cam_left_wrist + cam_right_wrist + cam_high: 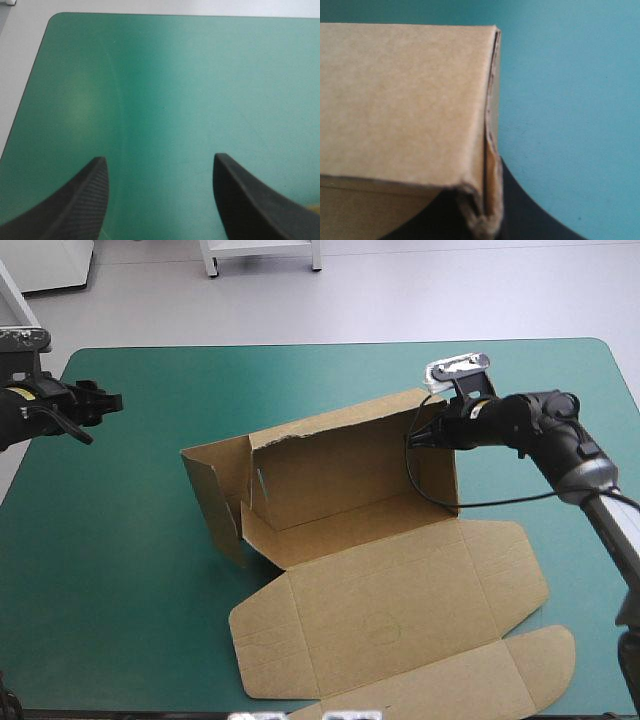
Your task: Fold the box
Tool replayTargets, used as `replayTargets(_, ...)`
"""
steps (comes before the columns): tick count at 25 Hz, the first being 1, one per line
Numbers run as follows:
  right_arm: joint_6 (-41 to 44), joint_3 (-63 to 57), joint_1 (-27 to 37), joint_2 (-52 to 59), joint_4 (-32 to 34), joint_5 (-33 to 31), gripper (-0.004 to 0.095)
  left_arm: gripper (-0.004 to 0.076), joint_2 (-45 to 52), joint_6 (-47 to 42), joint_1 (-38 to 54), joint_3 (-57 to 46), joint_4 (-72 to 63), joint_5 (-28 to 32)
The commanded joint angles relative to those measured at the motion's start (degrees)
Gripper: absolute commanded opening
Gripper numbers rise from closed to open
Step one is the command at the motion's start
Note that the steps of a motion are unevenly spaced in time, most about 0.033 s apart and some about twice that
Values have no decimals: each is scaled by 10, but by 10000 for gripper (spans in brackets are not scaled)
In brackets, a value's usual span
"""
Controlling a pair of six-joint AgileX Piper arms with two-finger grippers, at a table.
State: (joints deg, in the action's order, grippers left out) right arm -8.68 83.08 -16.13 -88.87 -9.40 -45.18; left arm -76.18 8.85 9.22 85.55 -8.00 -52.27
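Note:
The brown box stands partly raised in the middle of the table. Its back wall is upright, one side flap stands at the left, and a side wall is up at the right. The wide lid sheet lies flat toward the near edge. My right gripper is shut on the top corner where the back wall meets the right wall. In the right wrist view that doubled corner sits between the black fingers. My left gripper hovers open near the far left edge, well away from the box, with only cover between its fingers.
The teal-green cover stretches wide to the left of the box. The table's rounded far left corner lies ahead of my left gripper. The flat sheet's front flaps reach the near edge.

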Motion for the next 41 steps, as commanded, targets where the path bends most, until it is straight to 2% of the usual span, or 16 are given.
replayTargets(1,23,118,2,-38,18,-63,-13,441,14,9,7,-6,-21,19)
replayTargets(10,47,377,3,-226,45,-253,-13,442,-5,11,7,-69,-21,20)
replayTargets(19,55,473,19,-332,20,-262,12,441,-5,13,7,-69,-35,26)
replayTargets(21,47,473,20,-340,20,-262,89,441,-5,13,7,-69,-36,26)
replayTargets(23,29,473,20,-346,7,-262,210,441,-5,13,7,-69,-36,26)
replayTargets(24,22,473,19,-347,6,-253,392,442,-5,13,5,-69,-36,28)
replayTargets(25,20,473,19,-347,7,-247,466,442,-5,15,4,-69,-36,28)
replayTargets(26,20,473,19,-347,16,-232,621,441,-5,22,4,-69,-47,28)
replayTargets(28,33,474,19,-341,38,-240,676,441,-5,32,4,-69,-60,28)
replayTargets(30,39,483,19,-328,56,-262,669,441,-5,34,4,-69,-63,26)
replayTargets(37,49,463,18,-209,55,-263,621,441,-3,36,4,-69,-63,17)
replayTargets(39,53,420,13,-161,59,-263,621,441,-2,36,4,-69,-63,16)
replayTargets(41,53,347,-11,-107,94,-263,605,442,-2,40,4,-69,-70,16)
